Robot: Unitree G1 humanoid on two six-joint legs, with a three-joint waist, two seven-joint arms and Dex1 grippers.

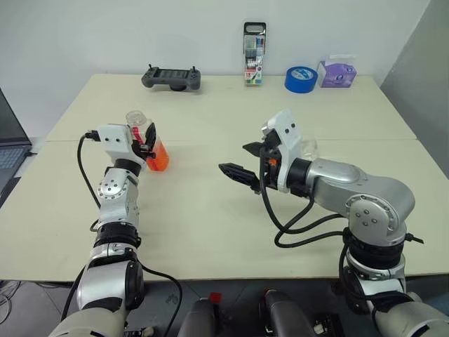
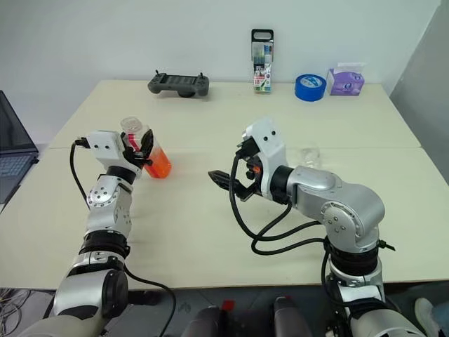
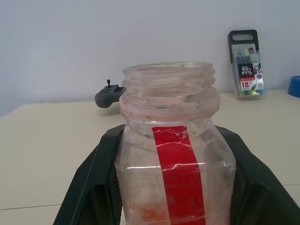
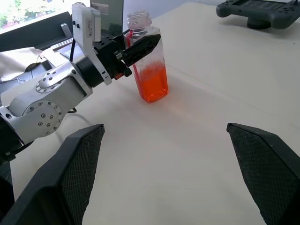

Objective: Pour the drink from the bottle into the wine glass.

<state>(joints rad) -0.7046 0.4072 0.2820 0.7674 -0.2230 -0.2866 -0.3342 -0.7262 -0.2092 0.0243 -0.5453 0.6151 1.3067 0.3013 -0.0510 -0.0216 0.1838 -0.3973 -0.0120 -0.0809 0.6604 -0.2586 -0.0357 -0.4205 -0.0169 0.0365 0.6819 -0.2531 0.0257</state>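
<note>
Left gripper (image 1: 146,140) pinches the uncapped bottle (image 1: 153,146), upright on the table (image 1: 210,225). Right gripper (image 1: 242,163), jaws spread wide, hovers well right of the bottle.

Bare table (image 1: 203,225) between both arms.

I see the bottle (image 3: 176,154) uncapped, clamped between left claw (image 3: 176,187) fingers (image 3: 91,187) | drink residue at its base | controller (image 3: 108,96), marker pack (image 3: 246,65) behind it on bench (image 3: 47,154)
</note>
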